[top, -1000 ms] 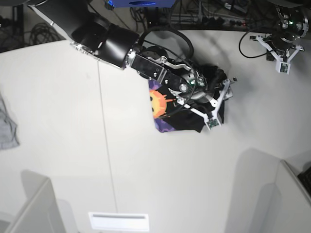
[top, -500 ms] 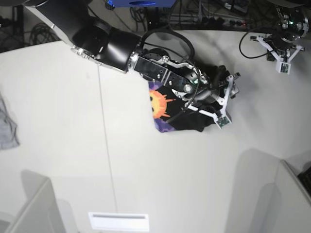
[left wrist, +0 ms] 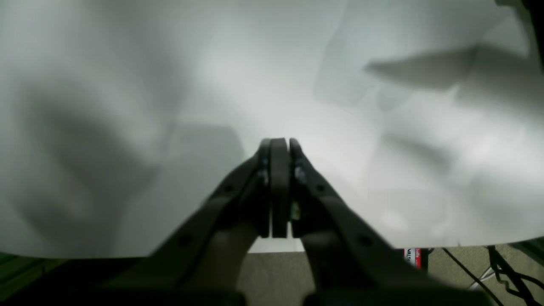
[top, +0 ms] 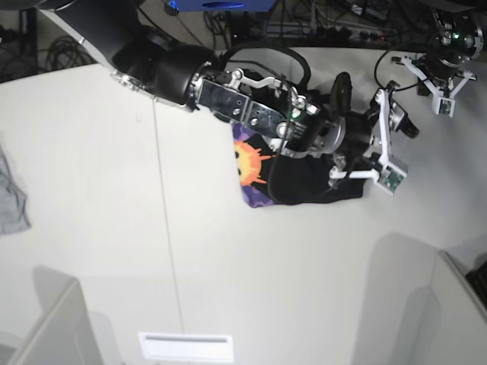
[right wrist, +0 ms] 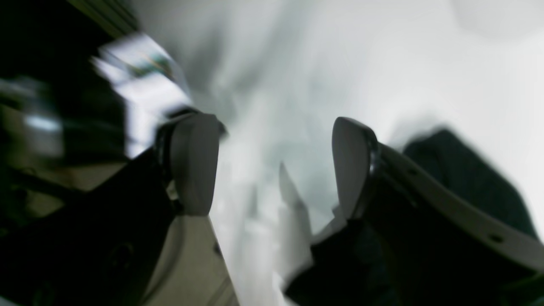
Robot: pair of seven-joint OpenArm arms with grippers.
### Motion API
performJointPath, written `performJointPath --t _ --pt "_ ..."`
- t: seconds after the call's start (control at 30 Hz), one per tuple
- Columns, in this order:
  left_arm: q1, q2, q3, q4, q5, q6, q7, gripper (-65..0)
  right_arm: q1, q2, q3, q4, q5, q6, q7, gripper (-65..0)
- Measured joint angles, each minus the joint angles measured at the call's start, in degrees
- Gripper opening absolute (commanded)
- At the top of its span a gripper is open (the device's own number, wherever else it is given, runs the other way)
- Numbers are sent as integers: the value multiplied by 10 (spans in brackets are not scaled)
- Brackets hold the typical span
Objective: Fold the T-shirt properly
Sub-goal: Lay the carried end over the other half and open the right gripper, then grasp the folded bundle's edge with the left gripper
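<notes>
The black T-shirt (top: 304, 186) lies folded in a compact bundle on the white table (top: 91, 152), with its orange sun print on purple (top: 247, 160) showing at the left end. My right gripper (top: 386, 143) hangs just off the shirt's right edge, open and empty. In the blurred right wrist view the right gripper (right wrist: 272, 165) has its jaws wide apart over white table, with black cloth (right wrist: 467, 174) behind the right finger. My left gripper (top: 443, 105) is shut at the table's far right corner, away from the shirt. In the left wrist view the left gripper (left wrist: 279, 146) holds nothing.
A small grey cloth (top: 11, 201) lies at the left edge. Grey partitions stand at the bottom left (top: 53, 327) and bottom right (top: 456, 304). A white card (top: 186, 346) lies at the front. Cables (top: 335, 23) run behind the table. The table's edge (left wrist: 127, 255) is close under the left gripper.
My right gripper has moved right, off the top of the shirt and past its right edge, and now stands open. The shirt's right part lies flatter. The left arm has not moved.
</notes>
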Motion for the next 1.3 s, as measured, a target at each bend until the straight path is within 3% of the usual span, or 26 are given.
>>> performJointPath --t 0.1,0.2,0.27,0.37,0.6,0.73,0.8,0.9,0.97,1.2,1.3 --pt "0 1 0 0 0 0 0 -650 -16 19 68 30 -2 0 11 -378" --pt "0 2 0 0 0 0 -1 -650 -45 51 125 34 -5 -6 6 -521" --pt "0 7 -1 1 -3 -32 -2 -650 -67 72 150 35 -9 -7 2 -644" --pt "-3 22 -13 2 -67 -102 2 -650 -103 92 185 37 0 -4 5 -650" --pt "-23 24 -45 3 -205 -104 3 -635 -210 147 295 58 -7 -6 5 -650" --pt "-52 27 -42 1 -256 -106 6 -272 -254 163 358 81 -2 -5 8 -650" --pt "-67 28 -42 0 -260 -105 4 -160 -274 171 383 91 -3 -5 8 -650" --pt "-92 51 -42 0 -270 -106 3 -63 -303 184 415 109 -3 -5 12 -650" --pt "-107 62 -40 -4 -269 -105 6 -56 -331 189 438 112 -3 -4 10 -650" --pt "-154 75 30 -79 -270 -56 3 -56 -374 188 506 111 -3 -4 11 -650" --pt "-173 74 52 -118 -269 -53 6 -56 -387 189 518 111 -3 -4 12 -650"
